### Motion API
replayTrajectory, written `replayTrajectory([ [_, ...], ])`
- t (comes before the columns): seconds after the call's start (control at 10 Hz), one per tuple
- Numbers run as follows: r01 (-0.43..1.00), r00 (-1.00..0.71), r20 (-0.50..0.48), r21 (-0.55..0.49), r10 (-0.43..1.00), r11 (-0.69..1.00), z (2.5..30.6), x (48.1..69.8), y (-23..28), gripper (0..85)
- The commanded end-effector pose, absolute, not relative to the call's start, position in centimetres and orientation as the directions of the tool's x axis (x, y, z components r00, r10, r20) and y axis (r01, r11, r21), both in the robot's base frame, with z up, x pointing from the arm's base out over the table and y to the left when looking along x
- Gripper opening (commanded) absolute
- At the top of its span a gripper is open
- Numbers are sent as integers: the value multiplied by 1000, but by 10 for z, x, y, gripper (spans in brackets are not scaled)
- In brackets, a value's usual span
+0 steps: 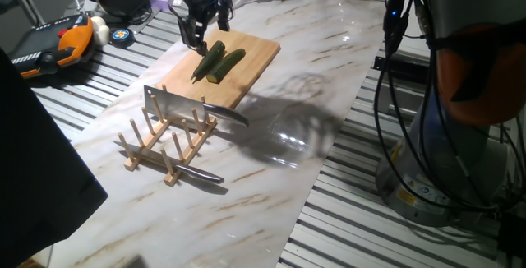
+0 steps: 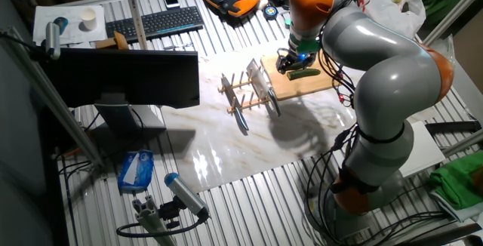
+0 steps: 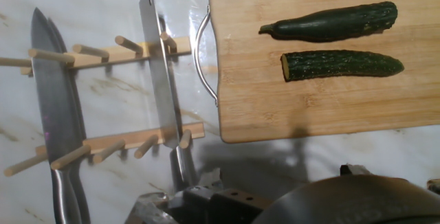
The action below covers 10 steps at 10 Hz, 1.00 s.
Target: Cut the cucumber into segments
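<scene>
Overhead, reaching across a white marbled table [image 1: 329, 136] from a grey and orange arm [image 2: 377, 72]. Poised above the far end of a wooden board [image 1: 251, 62], just past the produce, not touching it: the gripper [image 1: 204, 34], dark fingers pointing down with a visible gap between them, nothing held. Board lying flat, metal handle [image 3: 201, 56] on its edge toward a wooden peg rack [image 1: 164, 149] standing just beside it. Slotted upright in that rack: a broad cleaver [image 1: 174, 106]; resting nearby in the same rack, a long pointed knife [image 3: 55, 114], blade flat between the pegs. Lying on the board, side by side and nearly parallel, close but apart in the hand view: two lengths of the cucumber [image 3: 330, 22], dark green; one whole-skinned with a tapered tip, the other [image 3: 340, 64] showing a pale cut face toward the handle side. No short segments on the board. Hand view dominated at the bottom by blurred grey housing, fingertips not clearly visible there.
</scene>
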<state>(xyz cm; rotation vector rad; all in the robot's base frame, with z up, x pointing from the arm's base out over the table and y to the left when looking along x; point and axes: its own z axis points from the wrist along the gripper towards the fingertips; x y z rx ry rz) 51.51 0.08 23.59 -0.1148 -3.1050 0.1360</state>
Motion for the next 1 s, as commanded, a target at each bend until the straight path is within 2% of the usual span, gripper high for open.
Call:
replayTrajectory([
  [0.0, 69, -997, 35, -81, 72, 994, 236, 515, 1, 850],
  [0.6, 68, -995, 64, -40, 71, 997, 241, 523, 12, 850],
  [0.9, 68, -996, 59, -35, 70, 997, 230, 532, 17, 850],
])
